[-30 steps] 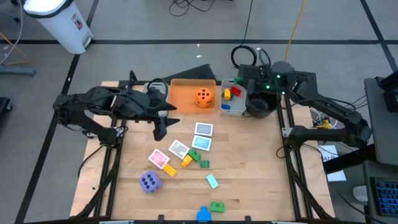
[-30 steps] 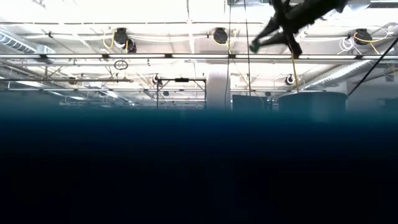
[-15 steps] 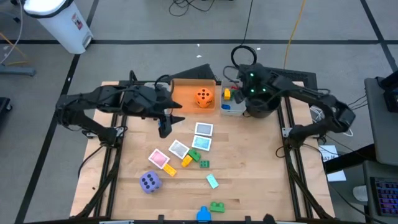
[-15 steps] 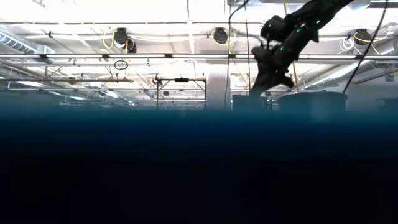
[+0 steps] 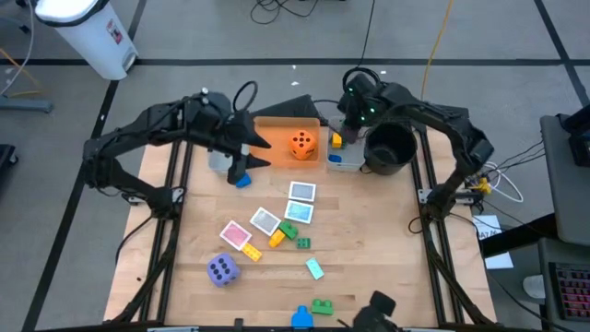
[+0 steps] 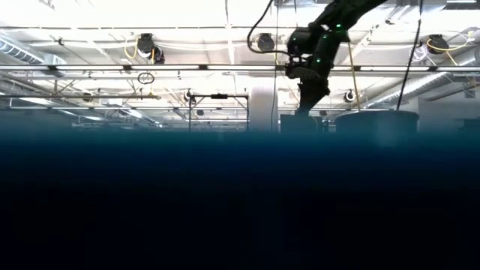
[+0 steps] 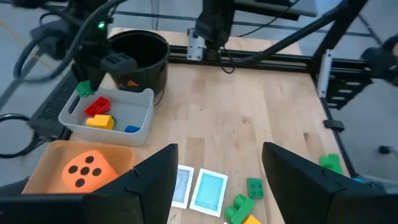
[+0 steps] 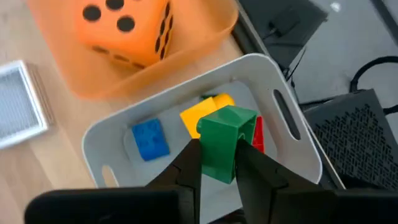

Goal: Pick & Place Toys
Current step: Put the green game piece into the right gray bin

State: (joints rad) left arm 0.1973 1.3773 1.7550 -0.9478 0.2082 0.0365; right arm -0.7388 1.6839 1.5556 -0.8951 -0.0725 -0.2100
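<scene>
My right gripper (image 8: pixel 219 163) is shut on a green brick (image 8: pixel 225 140) above the grey bin (image 8: pixel 292 124), which holds red, yellow and blue bricks. The grey bin stands beside the orange bin, where the orange die (image 5: pixel 301 145) lies. My left gripper (image 7: pixel 217 158) hangs open and empty high over the table's far left, just left of the orange bin (image 5: pixel 277 138). A small blue brick (image 5: pixel 241 181) shows on the table below it. Picture cards (image 5: pixel 301 192), loose bricks (image 5: pixel 290 232) and the purple die (image 5: pixel 221 268) lie on the wood. My right gripper pinches the green brick's two opposite sides (image 8: pixel 211 155) between its two fingers, on the brick's lower part, with the top (image 8: pixel 230 118) sticking out past the fingertips. The fingers slant steeply down from above. The brick hangs clear above the grey bin's inside.
The black bowl (image 5: pixel 387 148) stands right of the grey bin. More bricks (image 5: pixel 322 305) lie near the table's front edge. Open wood lies along the table's right side (image 7: pixel 280 106).
My right gripper has swung toward the table's left and come down, tipping from nearly level to steeply downward and rolling, with the green brick still held; it now stands over the grey bin. My left gripper has moved toward the far edge and turned toward the bins.
</scene>
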